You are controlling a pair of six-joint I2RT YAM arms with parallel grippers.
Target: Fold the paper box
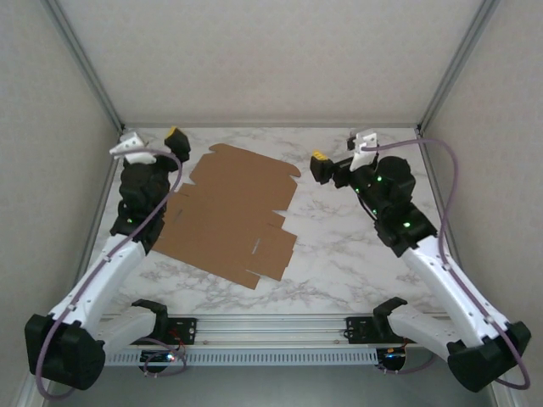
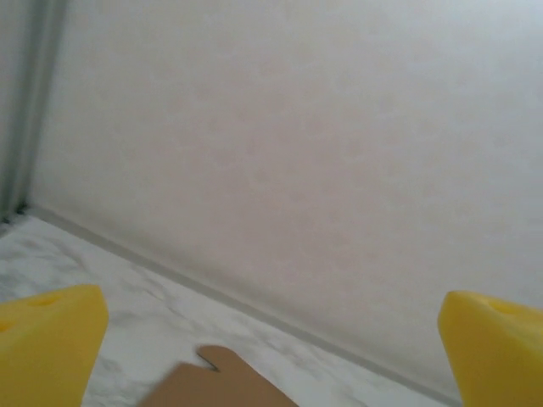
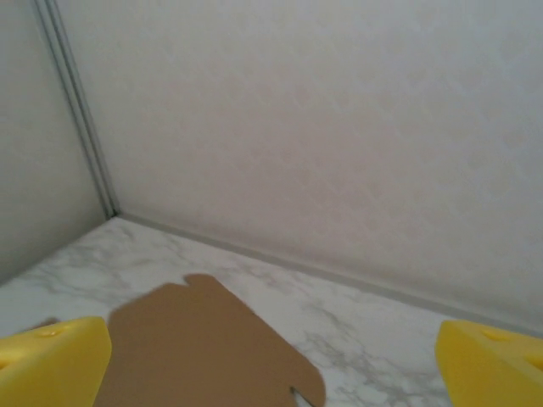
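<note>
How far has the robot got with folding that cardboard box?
Nothing looks done yet: the paper box lies as a flat brown sheet on the marble table, with no flap raised. Nothing is in hand either: the left tool and the right tool hang open on either side of the sheet, gripping nothing. All the folding is left to do.

From above and behind, one camera overlooks the white marbled table (image 1: 339,263). Both low wrist cameras face the pale back wall (image 2: 297,170), sharing the flat brown cardboard sheet (image 3: 204,348).
</note>
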